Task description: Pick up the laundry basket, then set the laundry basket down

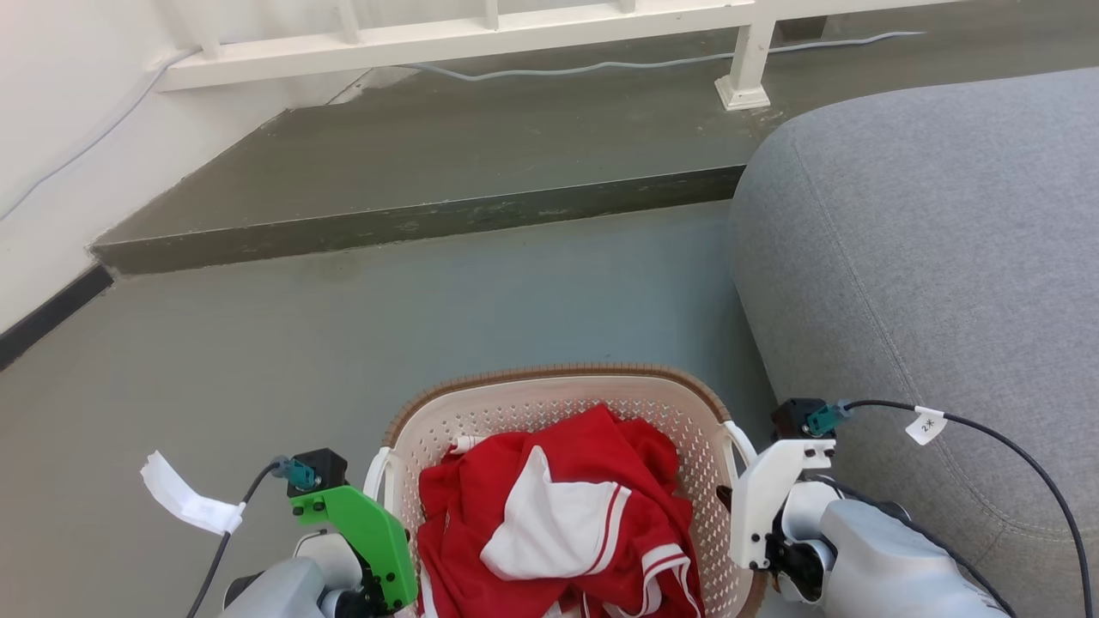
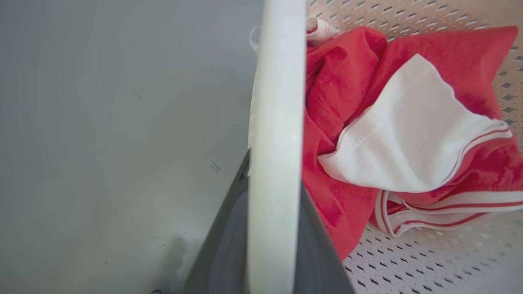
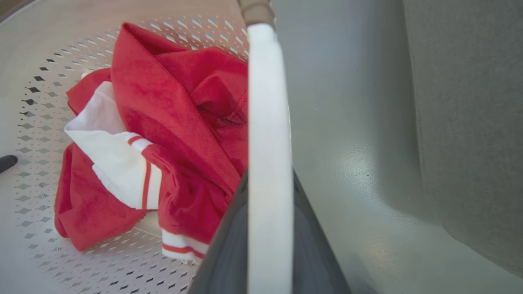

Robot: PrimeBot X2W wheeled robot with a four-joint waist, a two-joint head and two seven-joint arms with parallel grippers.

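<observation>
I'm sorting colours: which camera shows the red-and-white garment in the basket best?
The right wrist view: the crumpled red fabric garment with white striped trim lies nearly whole in the cream perforated plastic laundry basket. The left wrist view crops it at its edge; the head view cuts off its near part.

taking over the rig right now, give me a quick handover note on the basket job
Left tool: shut on the left handle of the laundry basket.
Right tool: shut on the right handle.
Basket: in front of the robot, beside the grey sofa, with a red and white garment inside.
Done: both handles gripped. Cannot tell whether it is off the floor.
Left: lift if not yet lifted, then set it down.
</observation>
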